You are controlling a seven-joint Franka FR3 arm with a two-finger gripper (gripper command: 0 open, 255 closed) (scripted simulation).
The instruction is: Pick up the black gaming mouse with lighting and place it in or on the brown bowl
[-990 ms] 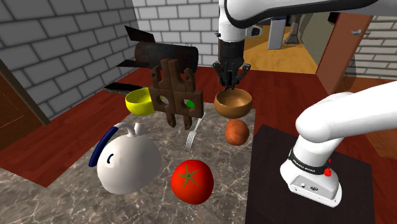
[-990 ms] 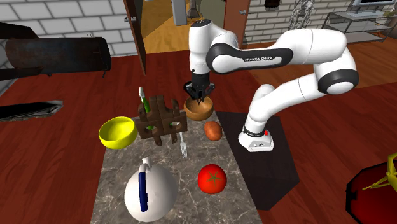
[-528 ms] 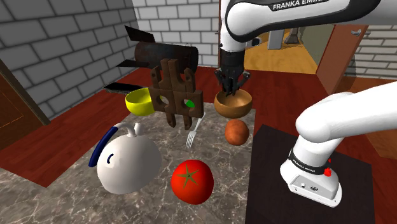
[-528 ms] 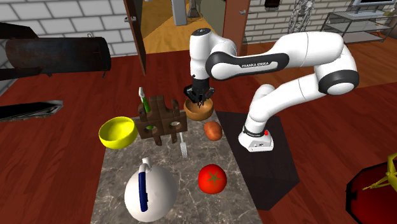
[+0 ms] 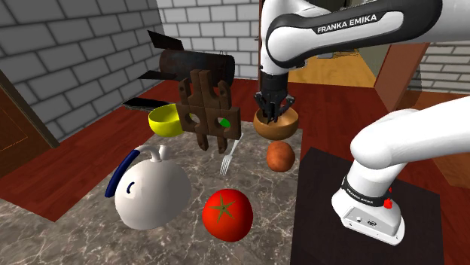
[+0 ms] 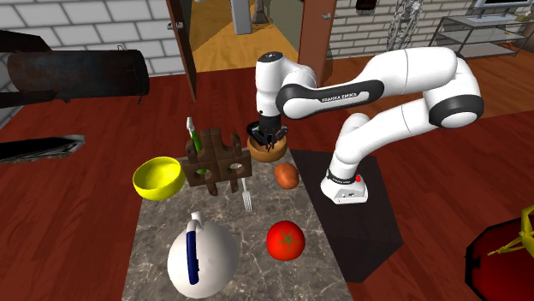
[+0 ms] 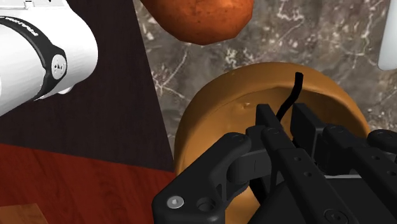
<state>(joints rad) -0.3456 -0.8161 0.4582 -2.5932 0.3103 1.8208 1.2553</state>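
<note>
The brown bowl [image 5: 283,129] [image 6: 272,154] stands at the far end of the marble counter, close to the dark stand. My gripper [image 5: 270,113] [image 6: 266,135] hangs straight down with its fingertips just inside the bowl's rim. In the wrist view the gripper [image 7: 291,137] is shut on a small black thing, the mouse, whose thin black cord [image 7: 292,95] curls out over the bowl's inside [image 7: 210,121]. The black fingers hide most of the mouse's body.
A brown potato-like lump [image 5: 280,156] lies just in front of the bowl, beside a fork [image 5: 227,159]. A dark wooden rack [image 5: 208,111] and a yellow bowl [image 5: 166,120] stand to the shoulder view's left. A tomato [image 5: 227,214] and a white kettle [image 5: 153,188] sit nearer.
The gripper has come down from above the bowl until its fingertips are within the rim, still clasping the black thing. Everything on the counter has stayed put.
</note>
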